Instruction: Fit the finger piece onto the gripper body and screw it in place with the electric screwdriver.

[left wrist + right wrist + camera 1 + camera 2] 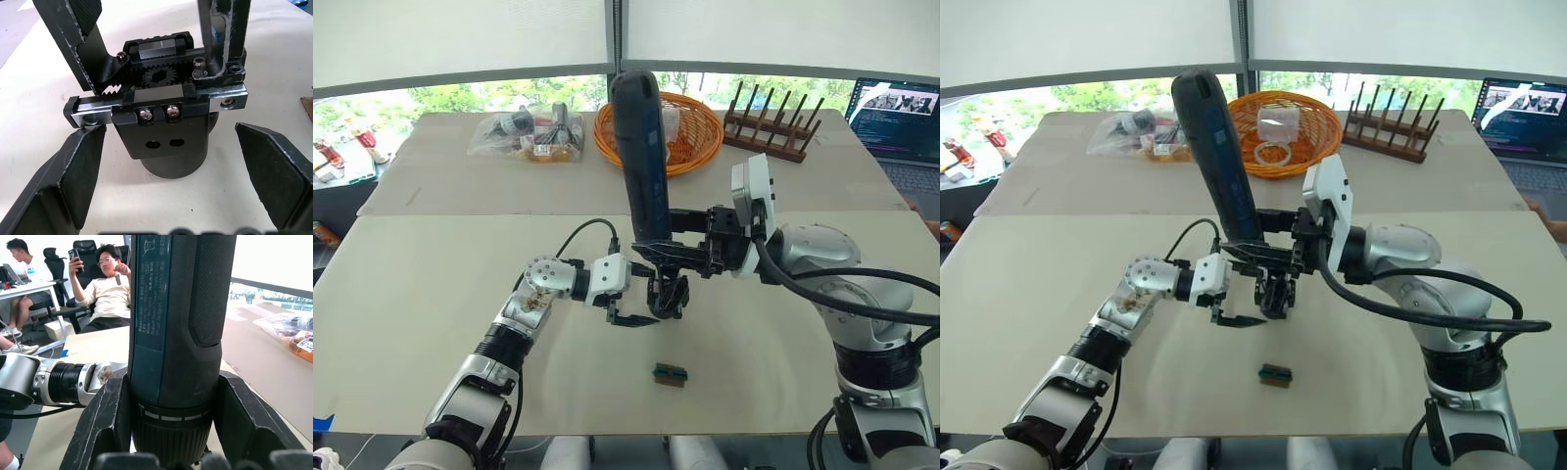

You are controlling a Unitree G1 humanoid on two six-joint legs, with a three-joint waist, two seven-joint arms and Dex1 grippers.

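Gripper body (166,132): stands on the surface (431,294) at centre, round base down, toothed rail and screw heads facing the left gripper (166,196), whose jaws stand apart on either side without touching. Electric screwdriver (641,162): clamped in the right gripper (168,426), long axis near upright, bit end directly above the gripper body, rounded end tilted away. Right arm reaches in from the right, forearm level; left arm extends low from the left. Green-and-black block (670,375): nearer the robot, apart. Orange basket (690,132): far side.
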